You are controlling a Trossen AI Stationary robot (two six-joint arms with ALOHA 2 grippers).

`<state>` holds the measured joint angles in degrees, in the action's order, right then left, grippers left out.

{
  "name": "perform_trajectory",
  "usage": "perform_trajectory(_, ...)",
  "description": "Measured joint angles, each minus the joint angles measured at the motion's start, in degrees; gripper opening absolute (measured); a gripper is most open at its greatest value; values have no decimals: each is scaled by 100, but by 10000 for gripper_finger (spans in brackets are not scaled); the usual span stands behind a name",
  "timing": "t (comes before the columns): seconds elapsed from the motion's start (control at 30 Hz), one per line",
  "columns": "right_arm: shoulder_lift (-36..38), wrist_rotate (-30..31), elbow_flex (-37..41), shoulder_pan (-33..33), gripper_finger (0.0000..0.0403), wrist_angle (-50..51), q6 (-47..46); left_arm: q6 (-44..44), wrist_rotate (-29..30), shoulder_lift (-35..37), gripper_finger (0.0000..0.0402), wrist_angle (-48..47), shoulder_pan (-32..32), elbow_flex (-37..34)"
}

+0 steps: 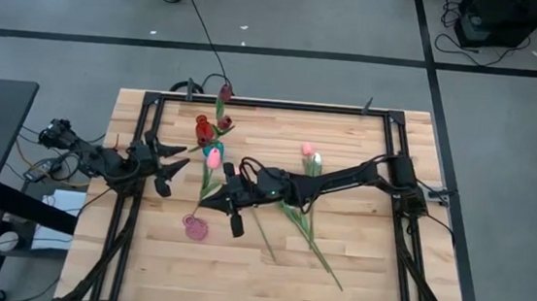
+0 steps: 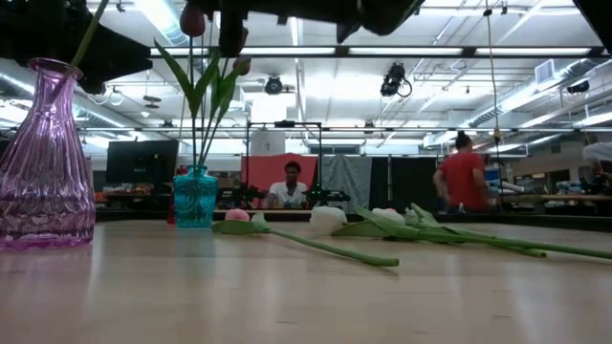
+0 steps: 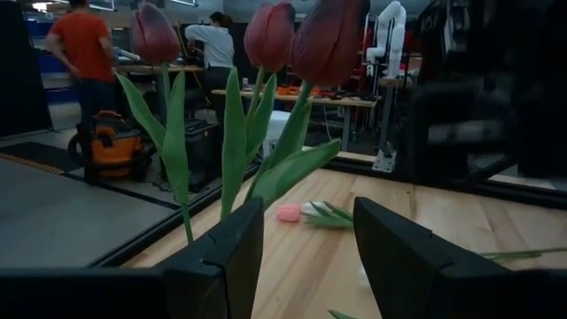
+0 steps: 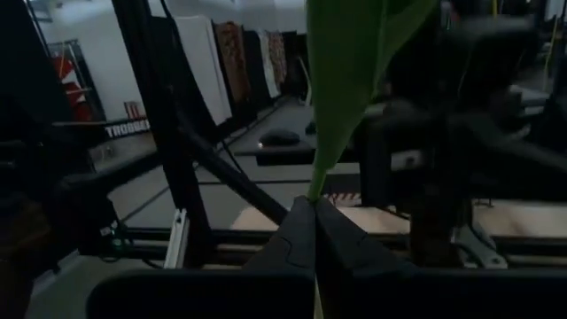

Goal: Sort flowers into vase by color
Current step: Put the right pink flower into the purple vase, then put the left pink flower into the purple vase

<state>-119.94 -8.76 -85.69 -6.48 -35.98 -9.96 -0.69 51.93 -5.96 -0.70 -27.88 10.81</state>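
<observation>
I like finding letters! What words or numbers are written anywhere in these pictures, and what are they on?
"TROSSE": white letters on the dark frame bar in the right wrist view; the rest of the word is cut off by a post.
Red mark above those letters: too blurred to read.
No words show on the flowers, the purple vase, the teal vase or the table.

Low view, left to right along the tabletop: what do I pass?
Purple vase → teal vase with maroon tulips → pink tulip head → white tulip head → green stems running to the right edge.
</observation>
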Motion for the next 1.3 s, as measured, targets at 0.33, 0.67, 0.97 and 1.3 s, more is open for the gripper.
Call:
perform_trajectory(0.33, -568, -362, -510, 41, 89, 521, -138, -4, 49, 0, 182, 3, 2, 0)
perform_trajectory(0.67, -261, -346, -1514, 50, 201, 4710, 150, -2, 46, 0, 182, -35, 0, 0)
perform_trajectory(0.97, 97, 1126, -1667, -186, 208, 6918, -70, -104, 47, 4, 182, -101, 1, 0)
perform_trajectory(1.3, 16, 2070, -1026, -252, 189, 7632, -1938, -123, 64, 2, 182, -87, 2, 0)
